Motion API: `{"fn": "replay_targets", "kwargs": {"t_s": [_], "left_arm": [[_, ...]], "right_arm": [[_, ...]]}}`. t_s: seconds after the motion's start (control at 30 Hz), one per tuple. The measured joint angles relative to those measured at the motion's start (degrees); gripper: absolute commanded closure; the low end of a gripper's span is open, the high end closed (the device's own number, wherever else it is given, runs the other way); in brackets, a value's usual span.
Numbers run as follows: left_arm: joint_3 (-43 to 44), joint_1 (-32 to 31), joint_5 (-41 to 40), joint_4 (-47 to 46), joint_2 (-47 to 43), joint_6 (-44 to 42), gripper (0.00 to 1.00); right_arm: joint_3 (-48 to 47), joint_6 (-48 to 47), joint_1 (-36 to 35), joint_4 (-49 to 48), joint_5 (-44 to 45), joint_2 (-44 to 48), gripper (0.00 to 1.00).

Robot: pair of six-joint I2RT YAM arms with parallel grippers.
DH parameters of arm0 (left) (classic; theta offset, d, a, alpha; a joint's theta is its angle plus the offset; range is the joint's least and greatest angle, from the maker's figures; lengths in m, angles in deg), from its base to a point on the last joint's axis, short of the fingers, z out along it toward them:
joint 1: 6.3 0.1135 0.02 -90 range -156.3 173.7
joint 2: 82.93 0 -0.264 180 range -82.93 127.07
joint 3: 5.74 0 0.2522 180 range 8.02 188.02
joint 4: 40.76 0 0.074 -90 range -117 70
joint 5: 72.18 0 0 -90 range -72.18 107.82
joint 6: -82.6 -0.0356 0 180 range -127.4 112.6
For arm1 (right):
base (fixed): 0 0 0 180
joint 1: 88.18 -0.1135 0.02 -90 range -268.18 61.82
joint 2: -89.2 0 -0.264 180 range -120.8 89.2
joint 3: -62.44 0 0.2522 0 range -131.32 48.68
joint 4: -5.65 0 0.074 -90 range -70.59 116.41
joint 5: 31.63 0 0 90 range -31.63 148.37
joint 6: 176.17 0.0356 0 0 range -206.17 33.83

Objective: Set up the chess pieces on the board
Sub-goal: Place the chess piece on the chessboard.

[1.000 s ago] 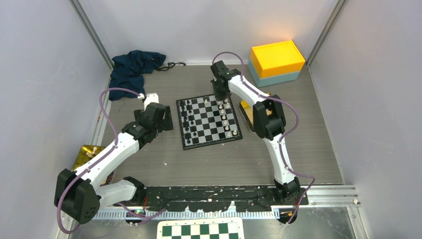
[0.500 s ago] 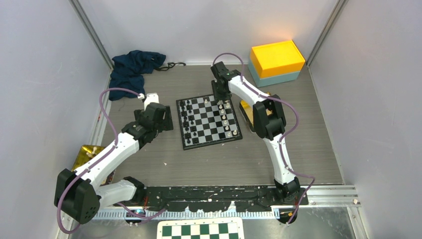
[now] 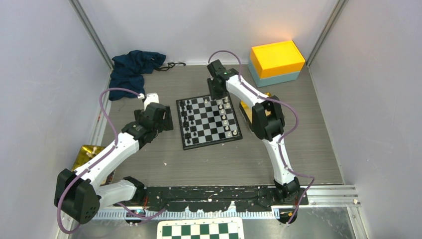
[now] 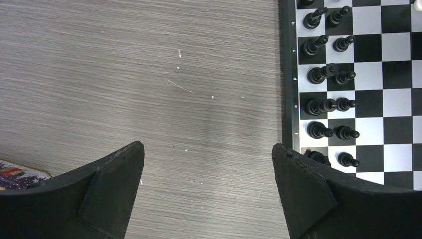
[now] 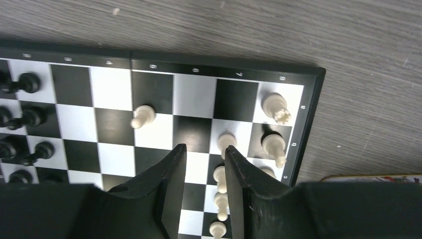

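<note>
The board (image 3: 209,121) lies mid-table. Black chess pieces (image 3: 186,119) fill its two left columns and white chess pieces (image 3: 226,117) only part of its two right columns. One white pawn (image 3: 206,101) stands apart near the far edge; it also shows in the right wrist view (image 5: 143,115). My right gripper (image 3: 217,93) hovers over the board's far edge, narrowly open and empty (image 5: 204,149), with a white pawn (image 5: 227,140) just beside its right finger. My left gripper (image 3: 167,119) is wide open and empty (image 4: 208,149) over bare table left of the board (image 4: 287,74), beside the black pieces (image 4: 328,74).
A yellow box on a teal base (image 3: 276,62) stands at the back right. A dark blue cloth (image 3: 134,67) lies at the back left. A gold packet (image 3: 88,154) lies by the left arm, another (image 3: 245,108) under the right arm. A green-and-white checkered panel (image 3: 200,230) lies at the near edge.
My right gripper has shifted slightly left along the board's far edge. The left arm and the pieces have not moved.
</note>
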Motion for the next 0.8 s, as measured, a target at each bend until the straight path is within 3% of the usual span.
{"fn": "replay_targets", "kwargs": {"t_s": [0.4, 0.8], "left_arm": [[0.0, 0.0, 0.0, 0.0, 0.0, -0.1, 0.00], [0.0, 0.0, 0.0, 0.0, 0.0, -0.1, 0.00]], "right_arm": [[-4.1, -1.9, -2.5, 0.4, -0.3, 0.0, 0.59], [-5.3, -2.7, -3.6, 0.1, -2.0, 0.0, 0.52]]}}
